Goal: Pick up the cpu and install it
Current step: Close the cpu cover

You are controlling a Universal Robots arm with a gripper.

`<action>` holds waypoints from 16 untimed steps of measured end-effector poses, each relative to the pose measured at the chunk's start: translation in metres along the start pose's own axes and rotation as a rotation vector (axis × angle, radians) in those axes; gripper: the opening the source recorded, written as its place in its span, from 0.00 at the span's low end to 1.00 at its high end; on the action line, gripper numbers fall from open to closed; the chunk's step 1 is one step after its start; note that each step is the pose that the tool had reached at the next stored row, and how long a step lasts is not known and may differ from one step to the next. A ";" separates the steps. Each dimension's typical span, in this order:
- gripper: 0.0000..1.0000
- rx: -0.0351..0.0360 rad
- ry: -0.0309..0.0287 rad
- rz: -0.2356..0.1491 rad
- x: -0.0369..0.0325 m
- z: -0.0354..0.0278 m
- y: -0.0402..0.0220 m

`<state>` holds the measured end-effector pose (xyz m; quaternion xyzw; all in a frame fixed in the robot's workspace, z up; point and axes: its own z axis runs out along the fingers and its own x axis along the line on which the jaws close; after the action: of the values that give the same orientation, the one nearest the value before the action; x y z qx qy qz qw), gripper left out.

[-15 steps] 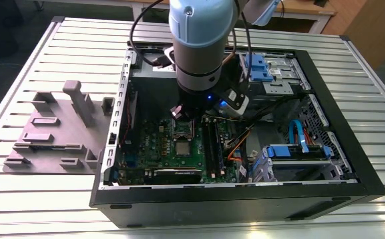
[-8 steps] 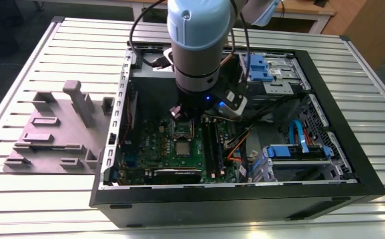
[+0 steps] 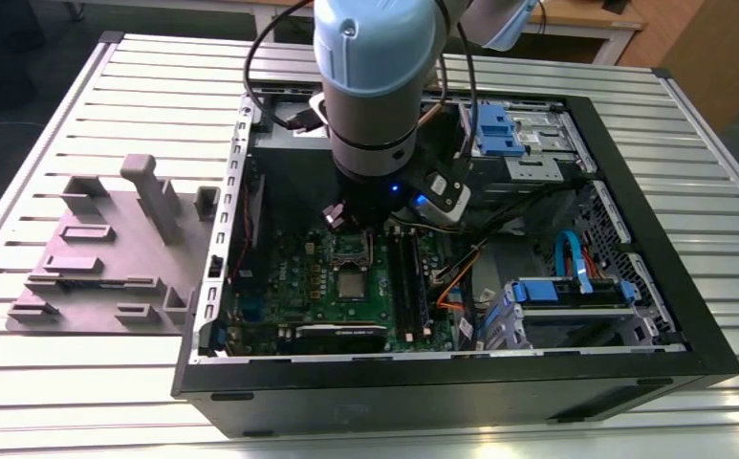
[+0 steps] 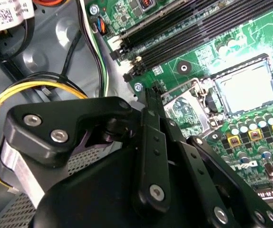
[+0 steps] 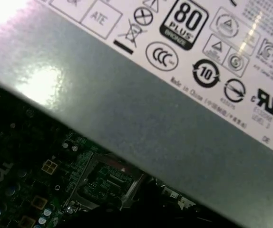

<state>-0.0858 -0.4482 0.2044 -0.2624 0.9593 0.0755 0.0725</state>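
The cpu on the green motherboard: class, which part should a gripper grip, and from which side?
Probably two opposite edges of the cpu, coming straight down from above. It lies flat, silvery top up, so only its thin sides offer a hold, and memory slots and capacitors crowd it sideways.

We see a black tool (image 4: pixel 151 95) and, beneath it, a green motherboard (image 4: pixel 198 52). Near the tool, the cpu (image 4: pixel 245 85) is silvery grey with a pale rim, and the cable (image 4: pixel 32 88) is yellow. The arm (image 3: pixel 376 67) is pale blue and grey, the computer case (image 3: pixel 471 387) black, the worktop (image 3: pixel 76 382) silver and ribbed.
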 end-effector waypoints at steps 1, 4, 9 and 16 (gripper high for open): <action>0.10 0.0003 0.0001 0.000 0.0000 -0.0004 -0.0001; 0.10 0.0019 0.0012 0.000 -0.0002 -0.0021 -0.0002; 0.10 0.0030 0.0018 0.000 -0.0008 -0.0068 -0.0002; 0.10 0.0025 0.0027 0.000 -0.0015 -0.0133 -0.0005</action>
<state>-0.0856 -0.4503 0.2177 -0.2625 0.9594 0.0739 0.0715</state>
